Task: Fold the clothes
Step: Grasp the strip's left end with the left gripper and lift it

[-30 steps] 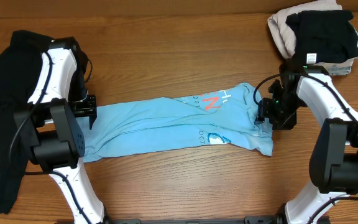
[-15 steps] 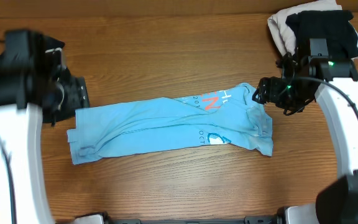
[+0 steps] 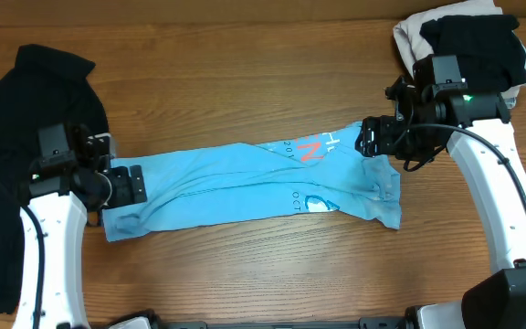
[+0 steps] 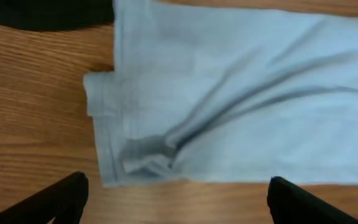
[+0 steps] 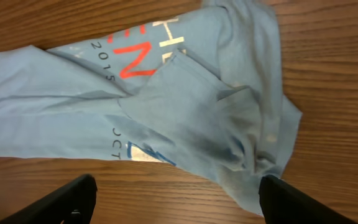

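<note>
The light blue T-shirt [image 3: 245, 183] lies on the table as a long folded strip, with its white and red-orange print near the right end. My left gripper [image 3: 138, 185] hovers open and empty over the shirt's left end. In the left wrist view the open jaws [image 4: 179, 202] are just short of the wrinkled hem [image 4: 142, 155]. My right gripper [image 3: 368, 137] hovers open and empty over the shirt's right end. In the right wrist view the jaws [image 5: 179, 202] frame the bunched cloth and print [image 5: 185, 106].
A large black garment [image 3: 7, 183] lies at the left edge of the table, and its edge shows in the left wrist view [image 4: 42, 12]. A pile of black and beige clothes [image 3: 468, 46] sits at the back right corner.
Both arms have lifted from the shirt's ends. The left gripper rose higher and came back down above the left end. The right gripper shifted slightly left. The shirt has stayed put.
</note>
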Controlling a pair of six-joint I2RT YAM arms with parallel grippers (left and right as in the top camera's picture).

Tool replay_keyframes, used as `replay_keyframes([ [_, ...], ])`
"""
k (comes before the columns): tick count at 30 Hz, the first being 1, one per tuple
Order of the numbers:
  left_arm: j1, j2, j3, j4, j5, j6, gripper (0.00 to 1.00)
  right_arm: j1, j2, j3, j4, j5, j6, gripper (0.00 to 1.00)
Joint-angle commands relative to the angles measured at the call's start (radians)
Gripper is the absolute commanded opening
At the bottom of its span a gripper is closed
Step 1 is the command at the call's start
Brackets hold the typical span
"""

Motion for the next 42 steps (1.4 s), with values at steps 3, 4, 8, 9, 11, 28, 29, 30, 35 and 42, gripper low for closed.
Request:
replay_keyframes([
  [3,0.063,0.089,-0.018,0.137,0.006,0.057,0.96,0.0,-0.004,0.016,0.013,0.032,-0.006,0.9],
  [4,0.068,0.117,-0.023,0.168,-0.017,0.065,0.97,0.0,-0.004,0.016,0.014,0.034,-0.006,0.91],
  [8,0.075,0.241,-0.025,0.225,-0.035,0.148,1.0,0.0,-0.004,0.016,0.012,0.081,-0.006,0.93],
  [9,0.075,0.264,-0.025,0.226,-0.035,0.162,0.99,0.0,-0.004,0.016,0.012,0.093,-0.006,0.94],
  [11,0.075,0.299,-0.025,0.219,-0.032,0.168,0.99,0.0,-0.003,0.016,0.012,0.104,-0.006,0.94],
  [28,0.075,0.507,-0.025,0.206,-0.029,0.215,0.88,0.0,-0.004,0.016,0.012,0.163,-0.006,0.95],
  [29,0.072,0.517,-0.025,0.2,-0.009,0.216,0.86,0.0,-0.004,0.016,0.012,0.163,-0.006,0.95],
  [30,0.07,0.523,-0.025,0.193,0.014,0.215,0.84,0.0,-0.004,0.016,0.012,0.163,-0.006,0.95],
  [35,0.054,0.536,-0.025,0.166,0.116,0.17,0.58,0.0,-0.004,0.016,0.011,0.163,-0.005,0.95],
  [42,0.058,0.536,0.001,0.164,-0.017,0.123,0.04,0.0,-0.004,0.016,0.008,0.114,0.005,0.93],
])
